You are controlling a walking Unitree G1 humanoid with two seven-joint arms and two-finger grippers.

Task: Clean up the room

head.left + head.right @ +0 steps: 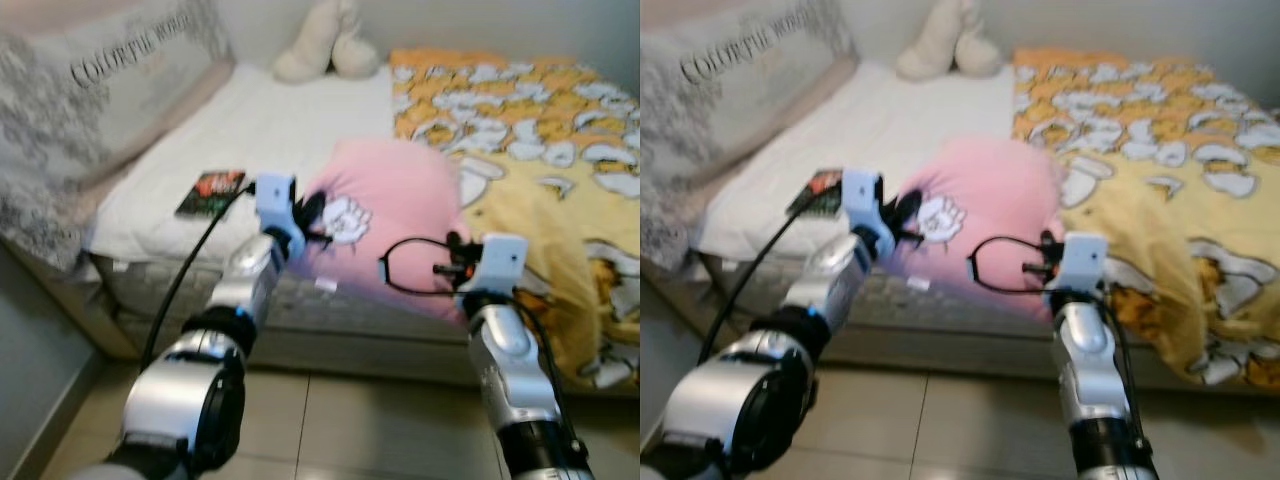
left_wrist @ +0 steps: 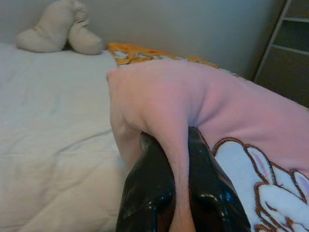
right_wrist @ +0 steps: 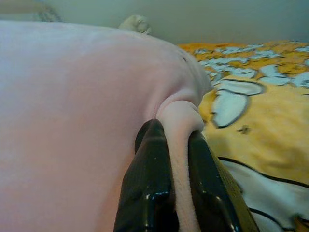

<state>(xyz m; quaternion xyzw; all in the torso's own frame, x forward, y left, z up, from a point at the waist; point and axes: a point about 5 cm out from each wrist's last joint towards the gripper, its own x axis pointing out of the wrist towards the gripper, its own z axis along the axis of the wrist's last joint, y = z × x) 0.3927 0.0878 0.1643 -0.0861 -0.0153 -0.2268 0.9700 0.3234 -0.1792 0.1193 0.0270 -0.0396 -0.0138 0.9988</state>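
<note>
A pink pillow [image 1: 395,215] with a white cartoon print is held up at the near edge of the bed, in front of the white sheet and the yellow blanket. My left gripper [image 1: 312,212] is shut on the pillow's left side, with a fold of pink fabric [image 2: 176,159] pinched between its black fingers [image 2: 149,193]. My right gripper [image 1: 455,262] is shut on the pillow's right side, a roll of fabric [image 3: 179,145] squeezed between its fingers [image 3: 149,188].
The bed's white sheet [image 1: 270,120] holds a dark book [image 1: 210,192] near its left edge and a cream plush toy [image 1: 325,45] at the back. A yellow patterned blanket [image 1: 540,130] covers the right half. A large grey printed pillow [image 1: 90,110] leans at the left. Tiled floor [image 1: 350,420] lies below.
</note>
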